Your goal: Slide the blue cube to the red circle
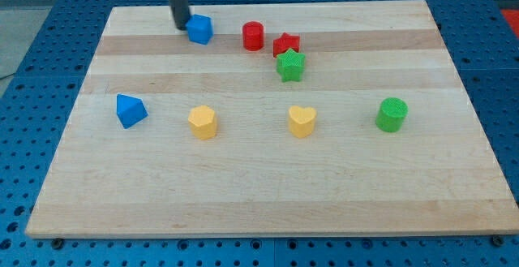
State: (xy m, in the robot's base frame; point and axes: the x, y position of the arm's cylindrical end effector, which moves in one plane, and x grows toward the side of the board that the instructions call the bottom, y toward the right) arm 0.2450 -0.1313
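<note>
One blue cube [199, 29] is seen near the board's [243, 186] top edge, with my tip [182, 25] just beside it on the view's left; contact cannot be judged. No gripper is carried, only a rod. The red circle [253, 36] stands near the cube's right. Further right, a red star [285, 45] touches a green star [290, 65]. Lower down lie a blue triangular block [130, 110], a yellow hexagon [203, 122], a yellow heart [302, 122] and a green cylinder [392, 114].

Lab bench: wooden board [268, 194] on blue perforated table [495, 72].
</note>
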